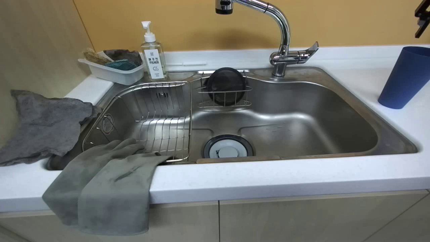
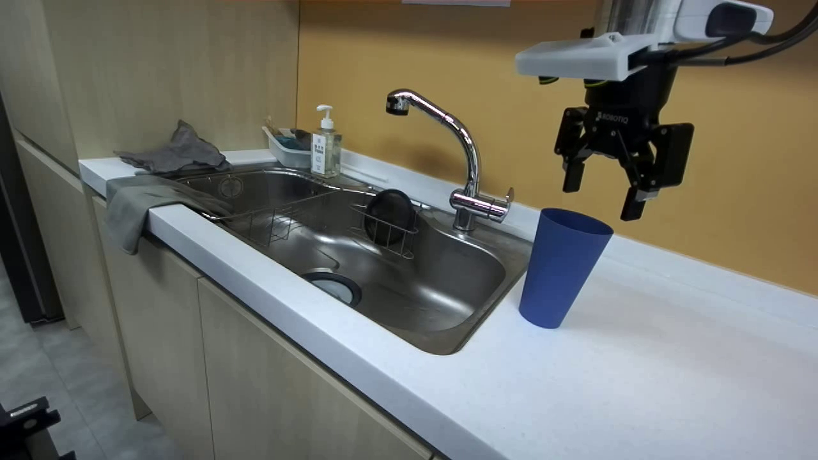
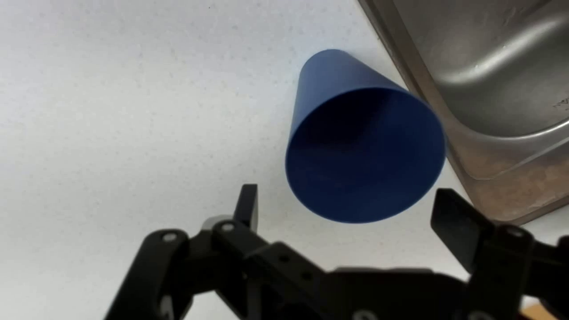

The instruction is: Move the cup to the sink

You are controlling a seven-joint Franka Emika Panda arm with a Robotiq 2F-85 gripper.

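Note:
The dark-blue cup point(image 1: 406, 77) stands on the white counter just beside the sink's end, in an exterior view point(image 2: 562, 268) too. The wrist view looks down into its open mouth point(image 3: 366, 155); it looks empty. The stainless-steel sink point(image 1: 289, 132) lies beside it, also in an exterior view point(image 2: 441, 303), and its corner shows in the wrist view point(image 3: 493, 89). My gripper point(image 2: 602, 201) is open and empty, above the cup's rim and slightly to one side. In the wrist view the fingertips point(image 3: 346, 195) are spread wider than the cup mouth, touching nothing.
A chrome faucet point(image 1: 284, 40) rises behind the sink. A wire rack point(image 1: 164, 131) and a small basket with a round black piece point(image 1: 225, 86) are inside. A soap bottle point(image 1: 154, 60), white tray point(image 1: 126, 78), and two grey cloths point(image 1: 114, 191) are at the far end.

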